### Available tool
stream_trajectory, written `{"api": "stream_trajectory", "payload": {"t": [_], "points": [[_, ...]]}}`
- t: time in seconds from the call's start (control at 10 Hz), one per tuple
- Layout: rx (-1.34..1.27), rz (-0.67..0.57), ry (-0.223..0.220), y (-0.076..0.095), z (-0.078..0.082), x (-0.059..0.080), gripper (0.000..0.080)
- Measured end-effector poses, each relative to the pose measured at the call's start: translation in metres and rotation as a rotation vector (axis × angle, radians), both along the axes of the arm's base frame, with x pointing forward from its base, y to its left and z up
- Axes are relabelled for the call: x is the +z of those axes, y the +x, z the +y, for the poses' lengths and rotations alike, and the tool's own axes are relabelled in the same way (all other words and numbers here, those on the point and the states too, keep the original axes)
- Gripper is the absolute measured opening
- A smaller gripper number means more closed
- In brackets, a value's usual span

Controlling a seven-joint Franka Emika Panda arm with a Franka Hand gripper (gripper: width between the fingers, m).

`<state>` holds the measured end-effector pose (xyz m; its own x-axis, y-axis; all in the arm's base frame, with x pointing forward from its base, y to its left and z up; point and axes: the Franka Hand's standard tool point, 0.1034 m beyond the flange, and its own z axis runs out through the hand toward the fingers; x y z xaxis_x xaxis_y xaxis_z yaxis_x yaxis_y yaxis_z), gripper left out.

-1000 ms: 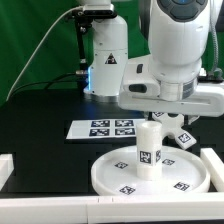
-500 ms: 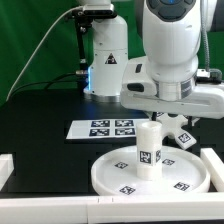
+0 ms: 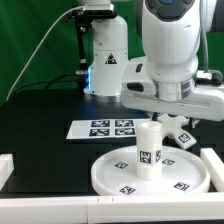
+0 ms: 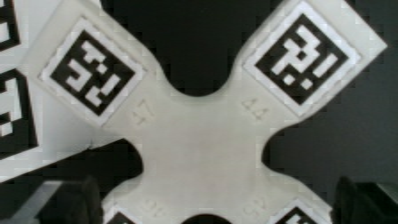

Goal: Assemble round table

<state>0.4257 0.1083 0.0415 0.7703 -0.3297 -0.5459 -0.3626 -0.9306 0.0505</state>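
Note:
The white round disc [image 3: 105, 175] lies at the front with the short cylinder leg [image 3: 149, 150] standing upright in its hub. The cross-shaped base [image 3: 186, 138] lies on the black table behind the disc, at the exterior view's right. My gripper [image 3: 174, 120] hangs low over it, partly hidden behind the leg. In the wrist view the cross-shaped base [image 4: 205, 130] fills the picture with its tagged arms spreading away. My gripper [image 4: 214, 205] is open, one dark finger [image 4: 68, 200] on each side of the base's waist, with a small gap on both sides.
The marker board [image 3: 103, 128] lies flat on the table behind the disc, toward the exterior view's left. White rails stand at the left [image 3: 8, 165] and right [image 3: 215, 165] front corners. The arm's white base [image 3: 105, 65] stands at the back before a green curtain.
The arm shifted slightly toward the exterior view's right over the cross-shaped base, then held still. The disc and the leg have not moved.

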Motion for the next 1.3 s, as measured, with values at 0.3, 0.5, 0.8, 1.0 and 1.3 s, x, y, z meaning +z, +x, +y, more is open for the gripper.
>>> {"api": "stream_trajectory", "payload": {"t": [0.3, 0.5, 0.8, 1.0, 1.3], "points": [[0.041, -0.034, -0.001, -0.004, 0.0, -0.006, 0.0649], [0.024, -0.028, -0.015, -0.01, 0.002, -0.011, 0.0649], [0.018, -0.027, -0.021, -0.013, -0.001, -0.014, 0.0649], [0.019, -0.035, -0.028, -0.015, -0.001, -0.018, 0.0649], [0.011, -0.029, -0.035, -0.017, 0.0, -0.02, 0.0649]]}}
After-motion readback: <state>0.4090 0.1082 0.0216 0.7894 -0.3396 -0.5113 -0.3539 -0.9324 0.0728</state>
